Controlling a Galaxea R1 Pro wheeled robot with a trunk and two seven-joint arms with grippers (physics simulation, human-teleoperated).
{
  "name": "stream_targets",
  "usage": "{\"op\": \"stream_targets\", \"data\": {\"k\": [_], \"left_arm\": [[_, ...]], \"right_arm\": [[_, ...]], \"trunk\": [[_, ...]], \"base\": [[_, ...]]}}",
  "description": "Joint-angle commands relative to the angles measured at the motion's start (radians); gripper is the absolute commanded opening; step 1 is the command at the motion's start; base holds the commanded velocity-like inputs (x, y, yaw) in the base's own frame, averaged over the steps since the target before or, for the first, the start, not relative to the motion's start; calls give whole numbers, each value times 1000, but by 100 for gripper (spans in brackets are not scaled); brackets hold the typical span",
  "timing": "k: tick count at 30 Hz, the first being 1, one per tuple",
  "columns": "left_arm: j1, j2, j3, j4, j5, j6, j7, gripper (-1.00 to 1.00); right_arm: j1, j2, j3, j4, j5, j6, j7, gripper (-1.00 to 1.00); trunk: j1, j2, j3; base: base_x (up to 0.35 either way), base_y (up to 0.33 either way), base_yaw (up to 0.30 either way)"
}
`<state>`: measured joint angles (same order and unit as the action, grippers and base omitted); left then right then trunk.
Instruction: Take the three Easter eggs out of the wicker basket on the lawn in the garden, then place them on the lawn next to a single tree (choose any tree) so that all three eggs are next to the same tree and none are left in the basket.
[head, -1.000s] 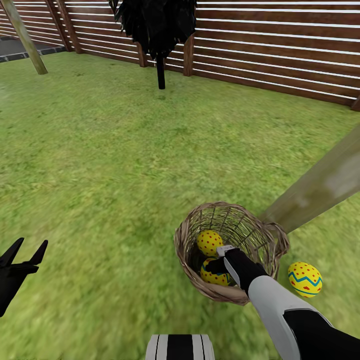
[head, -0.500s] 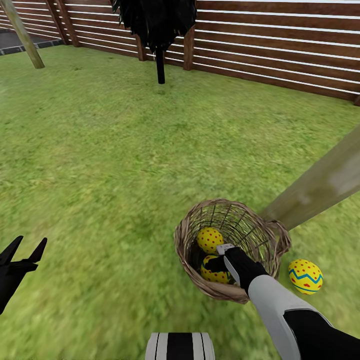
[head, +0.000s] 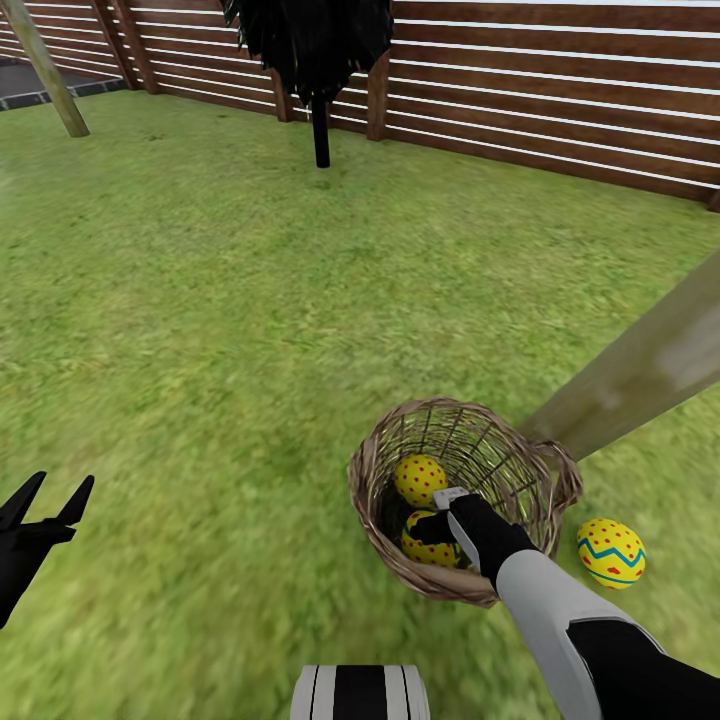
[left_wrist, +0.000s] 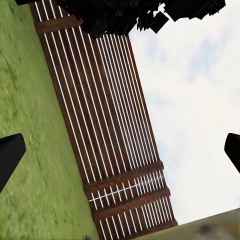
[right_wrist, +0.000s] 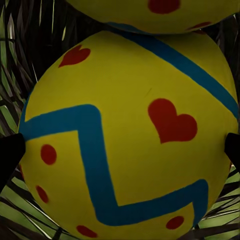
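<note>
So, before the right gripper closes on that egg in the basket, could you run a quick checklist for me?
1. Near egg centred between the right gripper fingers: ok.
2. Fingers open on both sides of it: ok.
3. Second egg touches the target, may shift: not ok.
4. Wicker basket upright on the lawn: ok.
5. First egg out beside the tree: ok.
6. Left gripper open, clear: ok.
</note>
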<state>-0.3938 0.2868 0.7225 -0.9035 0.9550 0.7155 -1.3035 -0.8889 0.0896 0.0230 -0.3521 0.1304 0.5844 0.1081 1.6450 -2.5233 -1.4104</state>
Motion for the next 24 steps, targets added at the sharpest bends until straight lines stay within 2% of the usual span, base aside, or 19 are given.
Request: {"op": "stream_targets", "data": {"k": [1, 7, 13, 24], "left_arm": [[0, 0, 0, 0, 2, 10, -2, 100], [0, 0, 0, 0, 2, 10, -2, 100], [0, 0, 1, 0, 2, 10, -1, 100], [0, -1, 2, 2, 2, 10, -1, 100]], "right_arm": [[1, -1, 2, 16, 15, 5, 6, -100], [1, 0, -1, 16, 15, 5, 7, -100], [1, 1, -1, 16, 15, 5, 6, -100], [1, 1, -1, 16, 15, 5, 5, -100]], "trunk": [[0, 0, -1], [0, 0, -1], [2, -1, -16], [2, -1, -16]], "base": [[0, 0, 0], [0, 0, 0], [0, 0, 0], [0, 0, 0]]}}
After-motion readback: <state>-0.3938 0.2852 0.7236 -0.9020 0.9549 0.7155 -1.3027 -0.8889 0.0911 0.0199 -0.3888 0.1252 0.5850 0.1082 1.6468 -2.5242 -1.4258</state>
